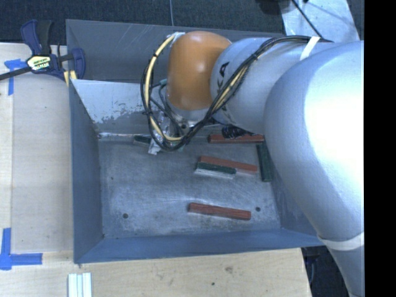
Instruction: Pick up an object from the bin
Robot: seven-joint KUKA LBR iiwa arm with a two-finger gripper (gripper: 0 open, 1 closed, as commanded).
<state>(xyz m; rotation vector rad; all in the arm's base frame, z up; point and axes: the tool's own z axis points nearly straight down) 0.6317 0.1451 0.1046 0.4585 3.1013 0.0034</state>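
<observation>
My gripper [156,142] is down at the back left of the bin floor, close to the back wall, mostly covered by the arm's fittings. A small dark green piece [143,140] lies right beside it to the left; whether they touch I cannot tell. To its right a red-brown flat bar [228,164] lies against a dark green bar [215,171]. Another red-brown bar [235,138] lies by the back wall, partly under the arm.
A third red-brown bar [219,211] lies near the front wall. A dark green stick [265,163] lies along the right side, partly under the arm. The arm covers the bin's right and back. The left half of the floor is bare grey metal.
</observation>
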